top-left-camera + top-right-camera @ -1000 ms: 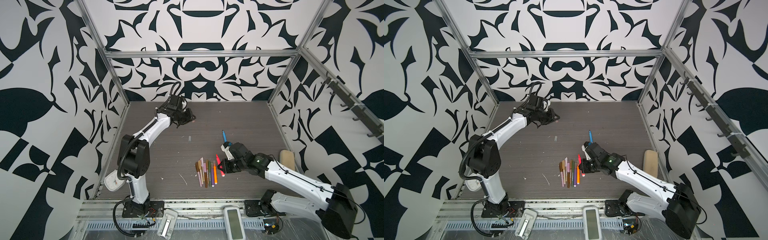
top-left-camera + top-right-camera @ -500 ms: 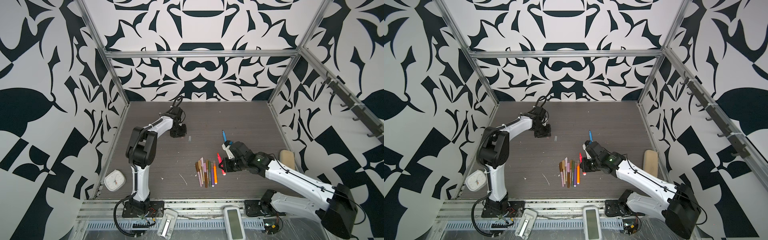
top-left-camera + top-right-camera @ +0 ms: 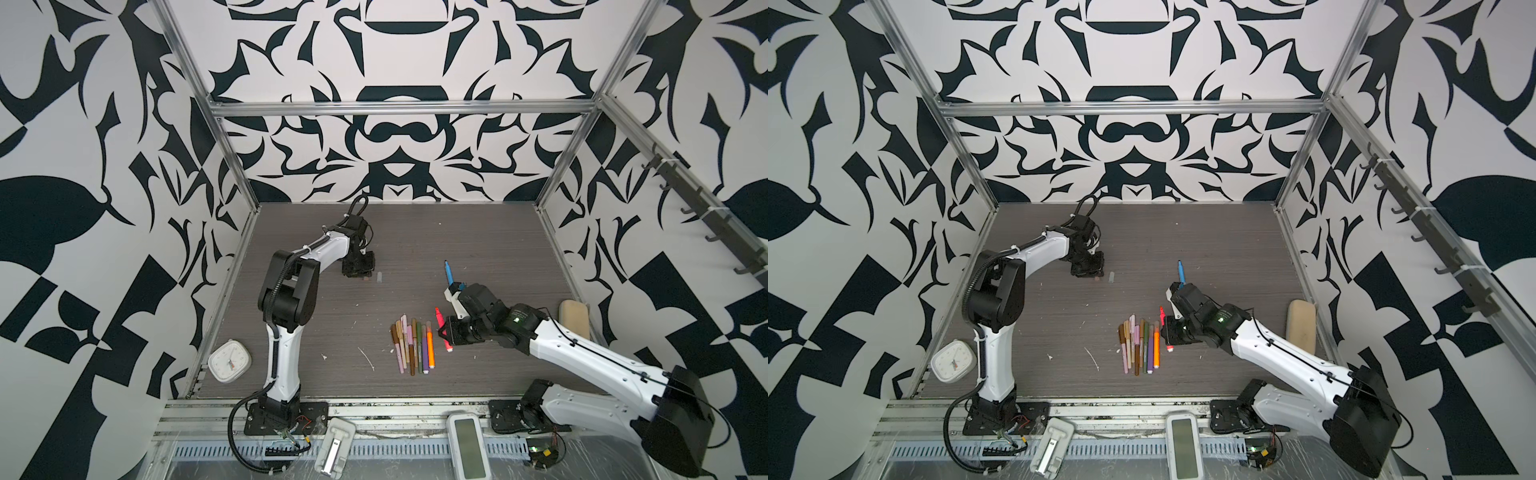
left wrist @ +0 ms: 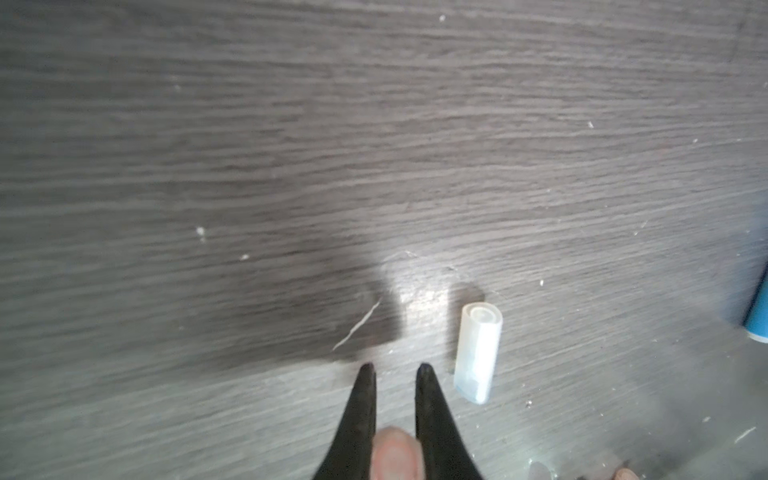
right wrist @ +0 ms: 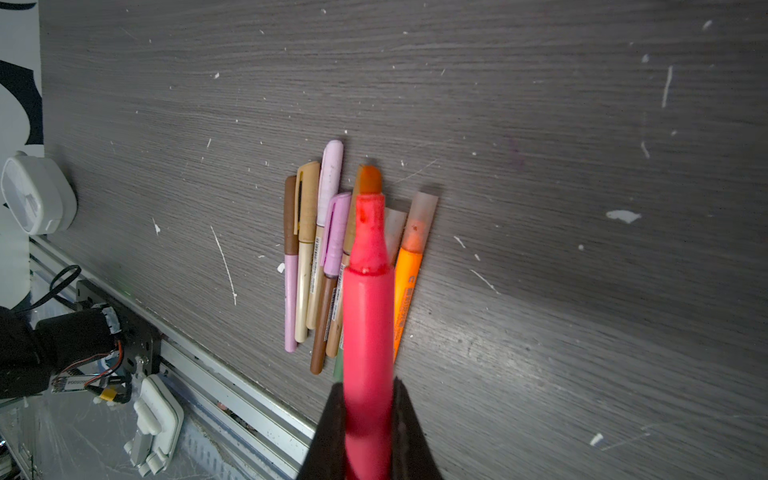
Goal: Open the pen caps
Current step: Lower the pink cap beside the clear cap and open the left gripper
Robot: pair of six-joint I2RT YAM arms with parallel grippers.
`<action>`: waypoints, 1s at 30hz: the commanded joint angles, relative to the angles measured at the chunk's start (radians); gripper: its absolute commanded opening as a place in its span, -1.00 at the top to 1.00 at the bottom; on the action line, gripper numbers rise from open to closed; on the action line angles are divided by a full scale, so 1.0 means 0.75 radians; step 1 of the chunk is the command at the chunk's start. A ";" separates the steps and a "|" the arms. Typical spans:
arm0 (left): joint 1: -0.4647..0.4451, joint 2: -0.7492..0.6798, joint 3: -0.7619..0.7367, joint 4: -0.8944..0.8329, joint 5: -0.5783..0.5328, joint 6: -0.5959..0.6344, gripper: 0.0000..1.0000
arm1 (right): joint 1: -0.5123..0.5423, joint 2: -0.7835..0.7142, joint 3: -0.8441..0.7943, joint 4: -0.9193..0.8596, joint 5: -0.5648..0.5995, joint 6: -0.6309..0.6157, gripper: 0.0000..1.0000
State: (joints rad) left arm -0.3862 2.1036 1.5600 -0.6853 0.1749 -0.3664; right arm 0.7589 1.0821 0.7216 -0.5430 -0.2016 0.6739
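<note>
My right gripper [image 5: 368, 382] is shut on a red pen [image 5: 368, 299] whose cap is off, its wet tip pointing over a row of several pens [image 5: 316, 257] lying side by side. In both top views the red pen [image 3: 443, 330] [image 3: 1163, 328] is held just right of that row [image 3: 411, 345] [image 3: 1139, 345]. A blue pen [image 3: 448, 272] [image 3: 1181, 271] lies farther back. My left gripper [image 4: 393, 370] [image 3: 360, 274] is low over the table, shut on a pinkish pen cap [image 4: 393, 453] deep between its fingers. A clear pen cap [image 4: 477, 351] [image 3: 379, 277] lies beside it.
A white clock [image 3: 229, 360] [image 5: 37, 199] stands at the front left by the wall. A beige block [image 3: 574, 318] lies against the right wall. Two white devices [image 3: 465, 444] [image 3: 334, 449] sit on the front rail. White flecks dot the dark wood table [image 3: 478, 232].
My left arm has folded and brought its gripper from up at the back down to the table beside the clear cap. The right gripper with the red pen has barely shifted.
</note>
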 commanded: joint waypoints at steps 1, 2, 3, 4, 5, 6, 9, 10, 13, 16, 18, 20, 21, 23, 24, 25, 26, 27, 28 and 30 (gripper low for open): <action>-0.001 0.041 0.036 -0.055 0.050 0.008 0.94 | -0.004 -0.005 0.020 0.002 0.017 -0.014 1.00; -0.001 0.044 0.037 -0.054 0.053 0.006 0.94 | -0.004 -0.005 0.020 0.001 0.017 -0.013 1.00; -0.001 0.048 0.040 -0.054 0.056 0.004 0.93 | -0.003 -0.007 0.020 0.000 0.016 -0.013 1.00; -0.001 0.051 0.041 -0.054 0.060 0.004 0.91 | -0.004 -0.007 0.018 -0.002 0.017 -0.013 1.00; -0.002 0.052 0.042 -0.052 0.068 0.002 0.89 | -0.004 -0.010 0.018 -0.004 0.017 -0.013 1.00; -0.002 0.054 0.041 -0.050 0.076 0.000 0.86 | -0.004 -0.011 0.015 -0.004 0.019 -0.011 1.00; -0.001 0.057 0.041 -0.043 0.098 -0.004 0.73 | -0.004 -0.015 0.010 -0.004 0.019 -0.009 1.00; -0.002 0.059 0.042 -0.040 0.102 -0.006 0.71 | -0.004 -0.015 0.008 -0.004 0.020 -0.010 1.00; -0.002 0.059 0.039 -0.038 0.108 -0.010 0.68 | -0.004 -0.015 0.007 -0.002 0.019 -0.007 1.00; -0.001 0.057 0.039 -0.037 0.108 -0.012 0.62 | -0.004 -0.014 0.009 -0.001 0.019 -0.007 1.00; -0.002 0.057 0.039 -0.038 0.109 -0.013 0.60 | -0.004 -0.013 0.009 -0.001 0.019 -0.007 1.00; -0.002 0.054 0.039 -0.035 0.107 -0.014 0.55 | -0.004 -0.012 0.011 -0.001 0.019 -0.008 1.00; -0.001 0.054 0.039 -0.036 0.108 -0.015 0.52 | -0.004 -0.011 0.011 0.002 0.019 -0.007 1.00; -0.001 0.055 0.039 -0.035 0.108 -0.015 0.51 | -0.004 -0.010 0.013 0.002 0.017 -0.007 1.00; -0.001 0.054 0.041 -0.035 0.108 -0.015 0.51 | -0.004 -0.007 0.014 0.002 0.017 -0.007 1.00; -0.002 0.054 0.041 -0.035 0.108 -0.016 0.50 | -0.004 -0.007 0.015 0.003 0.017 -0.006 1.00; -0.001 0.054 0.042 -0.037 0.108 -0.017 0.50 | -0.004 -0.007 0.016 0.004 0.017 -0.007 1.00; -0.001 0.051 0.041 -0.038 0.108 -0.017 0.49 | -0.004 -0.005 0.017 0.003 0.015 -0.007 1.00; -0.002 0.051 0.042 -0.037 0.108 -0.017 0.49 | -0.004 -0.005 0.018 0.003 0.015 -0.007 1.00; -0.002 0.050 0.042 -0.037 0.108 -0.017 0.49 | -0.003 -0.005 0.020 0.002 0.015 -0.007 1.00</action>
State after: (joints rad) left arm -0.3862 2.1319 1.5688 -0.6853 0.2459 -0.3767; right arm 0.7589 1.0817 0.7216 -0.5426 -0.2012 0.6739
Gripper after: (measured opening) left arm 0.254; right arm 0.154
